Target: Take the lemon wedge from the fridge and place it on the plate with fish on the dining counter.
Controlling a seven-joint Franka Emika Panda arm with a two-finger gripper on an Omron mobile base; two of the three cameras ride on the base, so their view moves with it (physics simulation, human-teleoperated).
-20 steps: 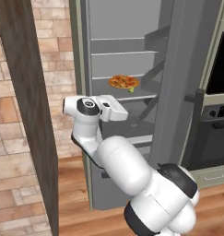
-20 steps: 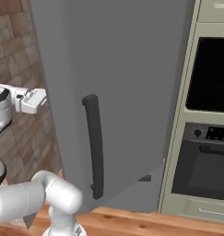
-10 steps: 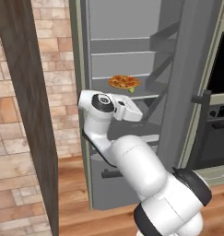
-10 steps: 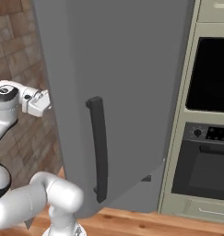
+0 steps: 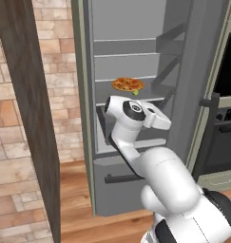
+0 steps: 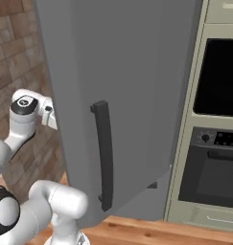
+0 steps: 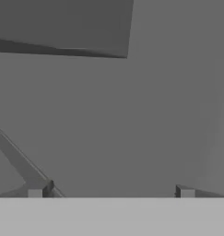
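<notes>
The grey fridge [image 5: 136, 57] stands open, with pale shelves inside. On a middle shelf lies a round orange pizza [image 5: 128, 84]. A tiny yellow-green sliver, the lemon wedge [image 5: 135, 93], peeks out at the pizza's front right edge. My gripper [image 5: 165, 124] hangs in front of the shelf below the pizza, lower than the wedge and to its right, pointing right. In the hand view the two fingertips [image 7: 35, 192] stand far apart, so the gripper [image 7: 110, 193] is open and holds nothing, and grey fridge walls lie ahead. The dining counter and the plate are out of view.
The fridge's open door [image 6: 127, 95] with its dark bar handle [image 6: 104, 153] stands close on the right of my arm [image 6: 24, 106]. A black-windowed wall oven [image 6: 218, 76] lies beyond it. A dark post [image 5: 29, 109] and a brick wall [image 5: 60, 71] bound the left.
My hand has swung to the right across the fridge opening, below the pizza shelf. The pizza and the wedge have stayed put.
</notes>
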